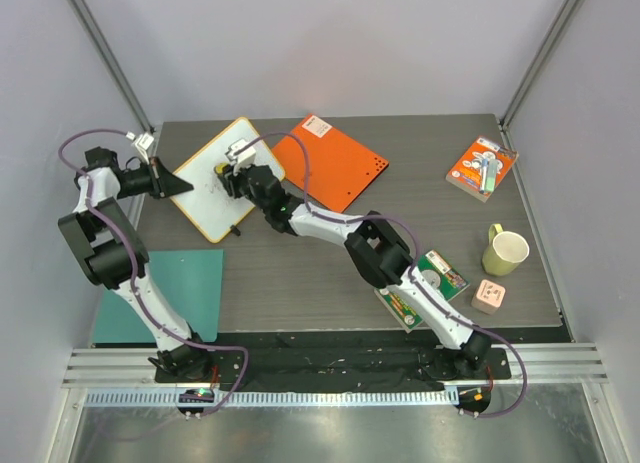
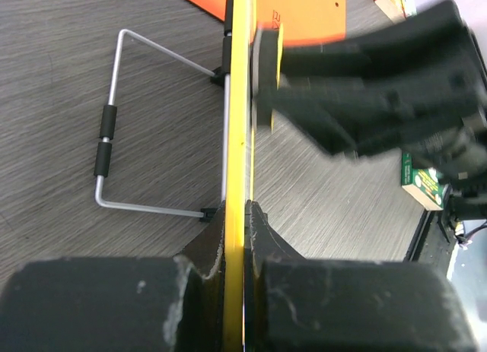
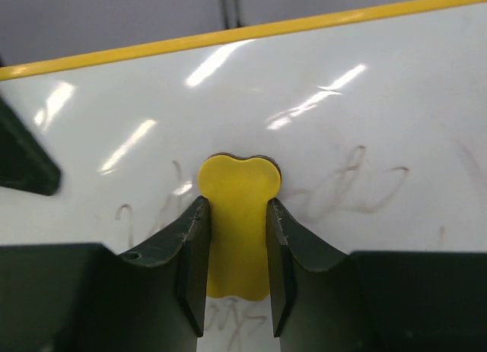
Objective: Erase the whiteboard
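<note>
Left gripper point(image 2: 245, 209) is clamped on the whiteboard point(image 1: 203, 201), its two fingers pinching the yellow rim from either side at the board's left corner. Right gripper point(image 3: 236, 206) grips a yellow eraser point(image 3: 237, 177) between its jaws and presses it flat against the white face, about midway across the board.

The whiteboard sits at the far left of the table point(image 1: 300, 273), turned diagonally, its face toward the overhead camera. From the left wrist it shows edge-on, with a wire stand point(image 2: 114, 131) folded out on its back side; how steeply the board leans I cannot tell. Faint grey scribbles point(image 3: 350, 188) run across the face on both sides of the eraser and below it.

An orange board point(image 1: 335, 165) lies just right of the whiteboard, its near corner under the right arm. A teal sheet point(image 1: 180, 283) lies at the near left edge by the left arm. A pale yellow mug point(image 1: 506, 251) stands well apart at the right.
</note>
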